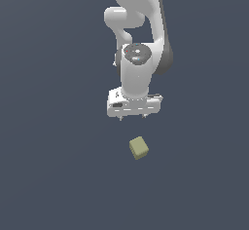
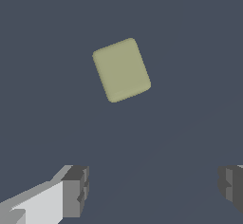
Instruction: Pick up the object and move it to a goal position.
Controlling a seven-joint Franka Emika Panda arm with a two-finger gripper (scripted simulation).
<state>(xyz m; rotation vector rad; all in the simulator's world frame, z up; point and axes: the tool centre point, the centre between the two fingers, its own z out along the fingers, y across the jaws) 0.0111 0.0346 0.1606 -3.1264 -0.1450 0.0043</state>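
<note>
The cube (image 1: 139,147) (image 2: 121,70) lies alone on the dark floor (image 1: 48,175), apart from the gripper (image 1: 133,118) (image 2: 152,190), whose fingers (image 2: 76,190) are spread wide with nothing between. Both fingers are cut off at the wrist view's edge.

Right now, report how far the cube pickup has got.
Done: nothing that shows. The olive-tan cube sits alone on the dark surface, ungrasped. In hand: the claw hangs apart from the cube with nothing in it, and the wrist view shows its fingers spread wide, the cube lying outside the gap between them. Left: line up over it, descend, close, lift, carry to the goal, which no picture marks.
</note>
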